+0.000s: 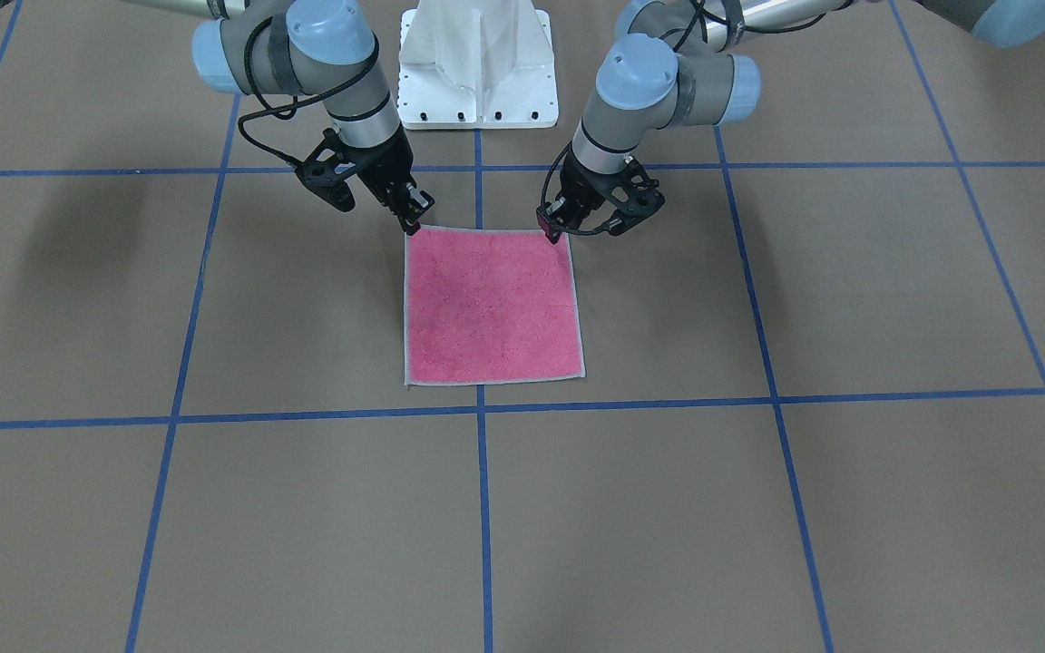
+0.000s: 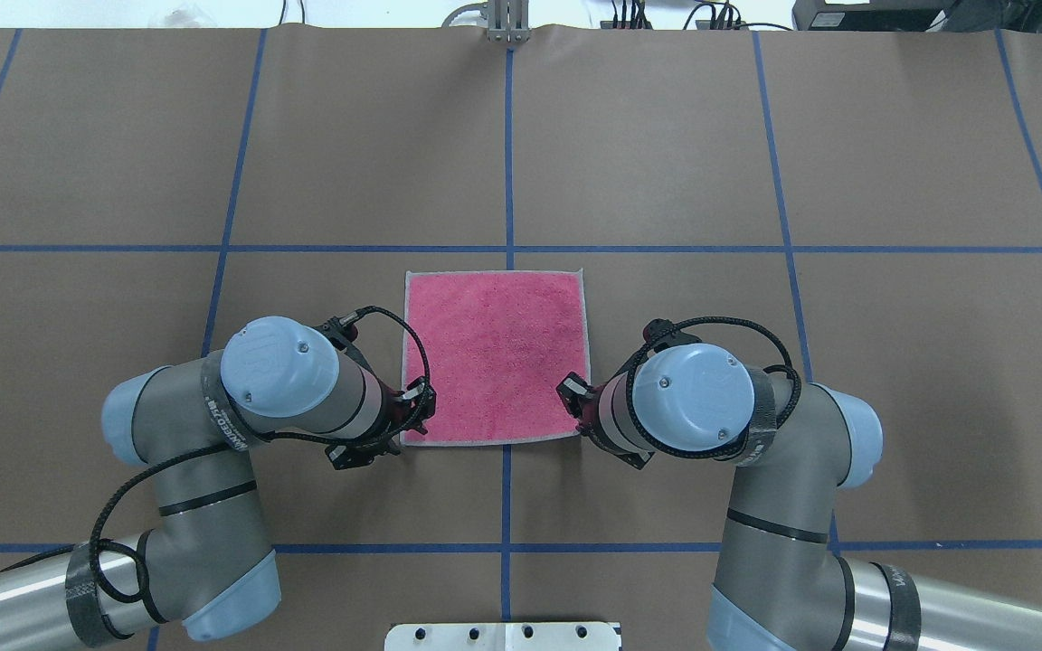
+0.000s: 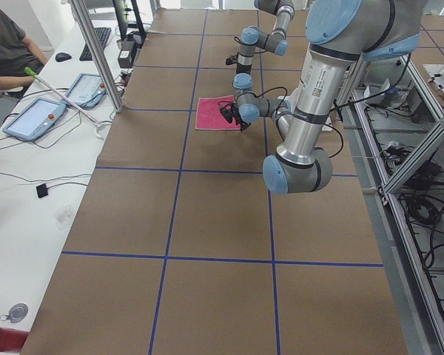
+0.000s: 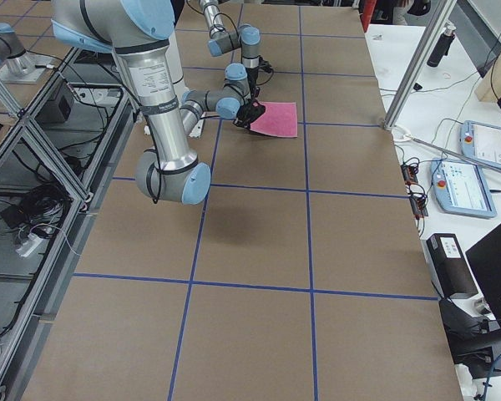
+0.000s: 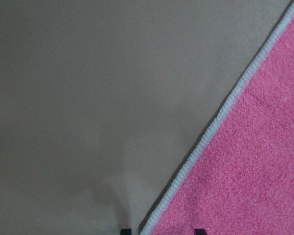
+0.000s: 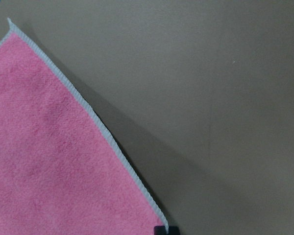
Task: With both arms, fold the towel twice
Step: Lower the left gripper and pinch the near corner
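A brown paper-covered table [image 1: 758, 508] crossed by a grid of blue tape lines [image 1: 483, 508] fills the front-facing view. Near the centre of the frame, a small square terry towel [image 1: 491, 304] lies flat, pink face up, with a light grey stitched edge. Its lower edge sits just above a horizontal tape line.

At the towel's 2 upper corners stand 2 black two-finger grippers. The left gripper [image 1: 552, 234] is at the upper right corner. In its wrist view, its 2 fingertips [image 5: 125, 231] stand apart with the stitched edge running between them. The right gripper [image 1: 412, 224] is at the upper left corner, and its jaws look pressed together on the corner's tip.

Above them rise the silver-grey, blue-capped left arm [image 1: 659, 86] and right arm [image 1: 323, 54]. A white bolted pedestal base [image 1: 477, 63] stands between the arms at the top centre.
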Action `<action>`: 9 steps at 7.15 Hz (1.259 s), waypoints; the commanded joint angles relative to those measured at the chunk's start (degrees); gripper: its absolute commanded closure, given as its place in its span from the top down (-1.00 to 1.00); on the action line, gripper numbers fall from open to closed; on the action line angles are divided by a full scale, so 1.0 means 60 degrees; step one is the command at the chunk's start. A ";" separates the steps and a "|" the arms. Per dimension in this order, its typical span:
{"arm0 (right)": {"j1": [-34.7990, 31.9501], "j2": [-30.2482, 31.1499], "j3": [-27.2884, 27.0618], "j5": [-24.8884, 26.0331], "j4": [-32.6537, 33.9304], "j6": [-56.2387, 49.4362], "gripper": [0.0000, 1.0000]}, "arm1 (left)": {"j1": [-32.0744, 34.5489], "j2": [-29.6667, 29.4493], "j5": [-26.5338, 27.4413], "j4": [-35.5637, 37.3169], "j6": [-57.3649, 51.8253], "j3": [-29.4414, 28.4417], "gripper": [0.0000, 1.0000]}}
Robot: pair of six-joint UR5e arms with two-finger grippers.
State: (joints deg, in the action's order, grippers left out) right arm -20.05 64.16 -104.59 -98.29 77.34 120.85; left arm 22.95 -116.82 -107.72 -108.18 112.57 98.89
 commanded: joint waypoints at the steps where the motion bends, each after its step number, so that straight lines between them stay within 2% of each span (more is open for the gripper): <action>1: 0.0001 0.0000 0.0000 0.0005 -0.0014 0.0000 -1.00 | -0.0001 0.0001 -0.0006 0.0012 0.0018 -0.0003 -0.07; 5: 0.0001 0.0000 0.0000 -0.0010 0.0000 0.0000 -1.00 | -0.0001 0.0031 -0.0020 0.0012 0.0018 -0.0003 -0.08; 8: 0.0001 0.0000 0.0000 -0.0010 0.0000 0.0000 -1.00 | -0.0001 0.0045 -0.0020 0.0026 0.0018 -0.0017 -0.16; 9: 0.0001 0.0000 0.0000 -0.0010 0.0000 -0.0015 -1.00 | -0.0001 0.0045 -0.0020 0.0026 0.0032 -0.0003 -0.33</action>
State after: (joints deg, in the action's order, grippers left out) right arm -20.04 64.16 -104.59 -98.35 77.34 120.83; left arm 22.94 -116.57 -107.84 -108.03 112.70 98.82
